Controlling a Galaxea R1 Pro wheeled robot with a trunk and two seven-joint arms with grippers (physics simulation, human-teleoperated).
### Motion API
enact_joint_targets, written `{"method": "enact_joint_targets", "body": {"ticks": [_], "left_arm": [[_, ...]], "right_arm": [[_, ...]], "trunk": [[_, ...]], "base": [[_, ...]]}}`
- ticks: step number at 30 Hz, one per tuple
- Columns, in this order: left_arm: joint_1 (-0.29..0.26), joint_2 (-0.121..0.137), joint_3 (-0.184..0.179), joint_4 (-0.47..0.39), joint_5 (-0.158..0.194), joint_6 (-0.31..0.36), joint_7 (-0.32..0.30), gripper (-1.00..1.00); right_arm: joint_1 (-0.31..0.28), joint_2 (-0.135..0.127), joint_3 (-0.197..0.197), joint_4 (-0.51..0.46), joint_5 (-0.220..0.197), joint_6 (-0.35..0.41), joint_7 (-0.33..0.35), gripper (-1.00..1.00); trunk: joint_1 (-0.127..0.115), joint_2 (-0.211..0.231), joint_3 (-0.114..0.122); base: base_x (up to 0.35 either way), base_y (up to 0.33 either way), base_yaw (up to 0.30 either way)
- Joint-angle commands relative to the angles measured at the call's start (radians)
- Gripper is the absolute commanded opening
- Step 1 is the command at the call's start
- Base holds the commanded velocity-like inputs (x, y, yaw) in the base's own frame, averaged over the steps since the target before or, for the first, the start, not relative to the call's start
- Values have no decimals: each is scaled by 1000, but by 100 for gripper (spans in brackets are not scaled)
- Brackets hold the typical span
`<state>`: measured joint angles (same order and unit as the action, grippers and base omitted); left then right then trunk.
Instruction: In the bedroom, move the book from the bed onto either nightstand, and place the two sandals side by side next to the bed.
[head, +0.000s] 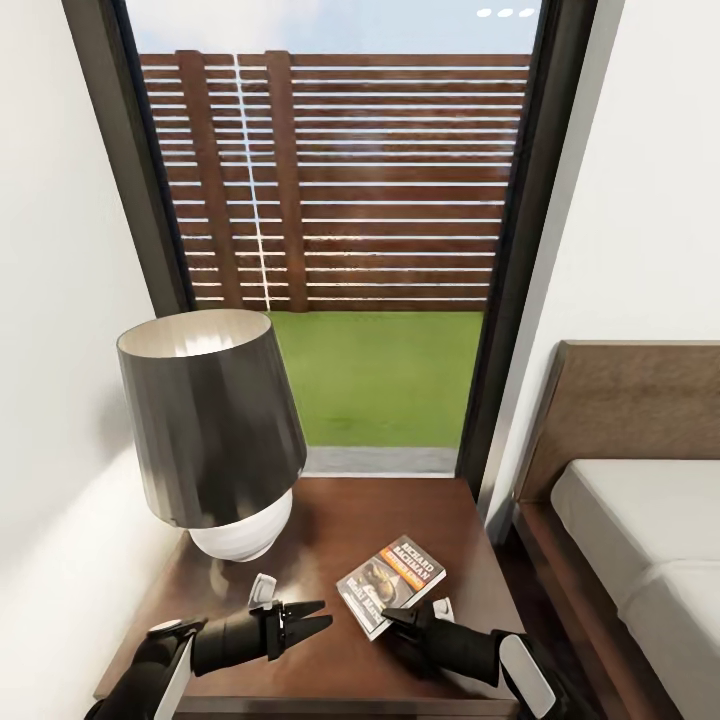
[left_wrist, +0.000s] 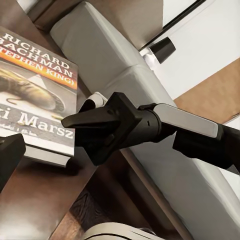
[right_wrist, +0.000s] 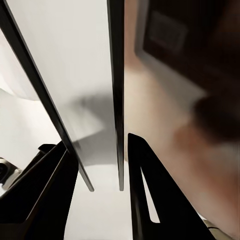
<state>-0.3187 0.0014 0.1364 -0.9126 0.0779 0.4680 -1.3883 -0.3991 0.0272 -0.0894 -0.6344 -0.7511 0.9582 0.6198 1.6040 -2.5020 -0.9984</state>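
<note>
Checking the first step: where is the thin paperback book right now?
In the head view the thin paperback book is held just above the dark-brown wooden nightstand, right of the black-shaded lamp, in the right gripper.

Glossy brown nightstand (head: 330, 530) bearing a dark-shaded lamp (head: 212, 425), with the book (head: 391, 583) held just above it.

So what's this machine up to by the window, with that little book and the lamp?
A two-armed robot is working over a dark wooden nightstand beside the bed. The book is held just above the nightstand top, near a lamp. The right gripper sits at the book's near edge with its jaws closed on it. The left gripper hovers open alongside. So the book appears not yet delivered; no sandals are in sight here.
</note>
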Motion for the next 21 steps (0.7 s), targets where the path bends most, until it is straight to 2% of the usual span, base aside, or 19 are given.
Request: {"method": "enact_joint_targets", "body": {"ticks": [1,16,21], "left_arm": [[0,0,0,0,2,11,-3,100],[0,0,0,0,2,11,-1,100],[0,0,-1,0,2,11,34,100]], "right_arm": [[0,0,-6,12,57,-21,-8,-100],[0,0,-6,12,56,-21,-8,-100],[0,0,-6,12,56,-21,-8,-100]], "trunk": [[0,0,-1],[1,0,-5],[-1,1,11]], "base": [[0,0,0],[0,0,0],[0,0,0]]}}
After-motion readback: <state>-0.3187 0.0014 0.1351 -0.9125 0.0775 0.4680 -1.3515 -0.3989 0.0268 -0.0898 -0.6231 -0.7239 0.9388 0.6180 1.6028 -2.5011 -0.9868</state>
